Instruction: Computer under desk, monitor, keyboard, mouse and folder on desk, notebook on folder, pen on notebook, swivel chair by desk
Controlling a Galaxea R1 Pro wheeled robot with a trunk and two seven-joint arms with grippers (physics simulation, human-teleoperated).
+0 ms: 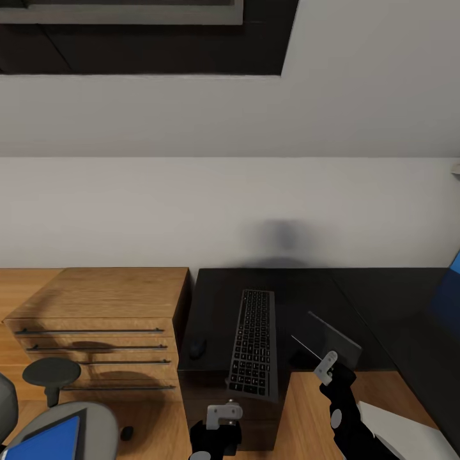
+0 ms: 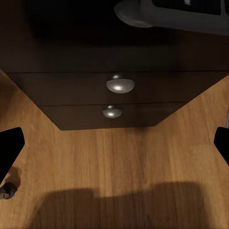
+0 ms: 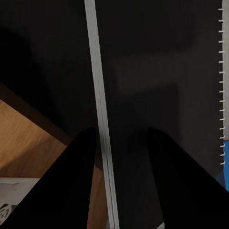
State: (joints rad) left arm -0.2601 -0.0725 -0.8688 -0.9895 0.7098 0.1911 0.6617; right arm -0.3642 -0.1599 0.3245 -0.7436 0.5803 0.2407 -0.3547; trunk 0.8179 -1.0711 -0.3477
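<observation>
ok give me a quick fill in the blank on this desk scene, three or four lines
1. The keyboard lies on the black ____.
2. The folder on the swivel chair is coloured ____.
3. The drawers under the desk have round ____ knobs.
4. The cabinet left of the desk is made of light ____.

Missing words: desk; blue; silver; wood

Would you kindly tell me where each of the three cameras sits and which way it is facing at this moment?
Head view: on the robot's head, looking forward and down at the desk with the keyboard; both arms show, with left gripper and right gripper.
Left wrist view: on the left arm, facing the desk's drawers and knobs; dark fingertips show.
Right wrist view: on the right arm, facing a thin silver-edged panel between its dark fingers.
Shared: all see the desk.
</observation>
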